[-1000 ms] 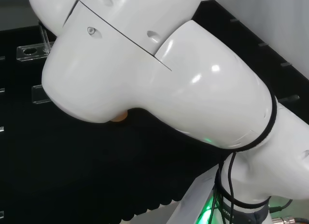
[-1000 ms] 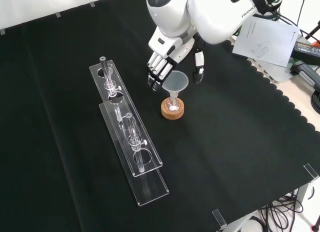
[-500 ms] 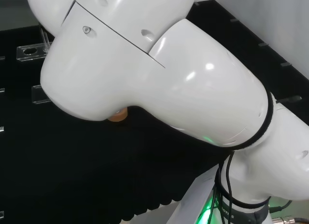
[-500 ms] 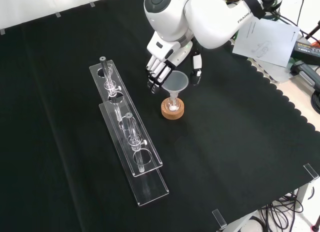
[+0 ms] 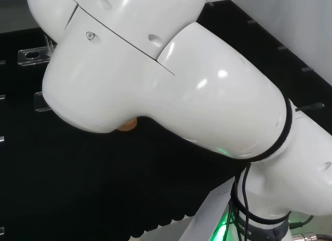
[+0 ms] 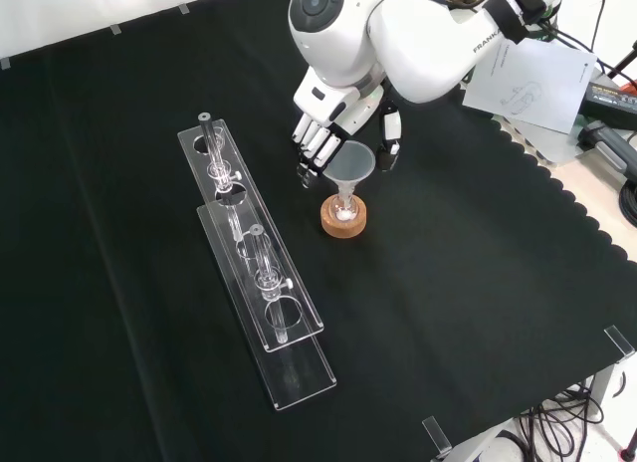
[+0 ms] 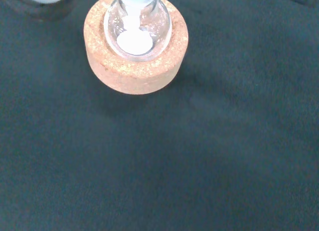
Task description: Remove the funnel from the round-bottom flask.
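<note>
A clear funnel [image 6: 350, 166] stands with its stem in a small round-bottom flask [image 6: 344, 209], which rests on a cork ring [image 6: 344, 220]. The hand [image 6: 328, 118] hangs just above and behind the funnel's bowl. Its fingers [image 6: 311, 148] reach down on the funnel's left and the thumb [image 6: 389, 138] on its right in the front view, spread apart and not touching the rim. The wrist view looks down on the cork ring [image 7: 135, 71] with the flask [image 7: 137, 29] in it, white powder at its bottom. In the head view a sliver of cork ring [image 5: 127, 125] peeks from under the arm.
Two long clear racks [image 6: 261, 283] with test tubes lie on the black cloth left of the flask in the front view. Papers [image 6: 528, 74] and cables lie beyond the cloth's edge at the upper right. Rack ends [image 5: 32, 55] show at the head view's left.
The hand has come down slightly and shifted a little, its fingers still spread on both sides of the funnel. The funnel, flask and cork ring have not moved.
</note>
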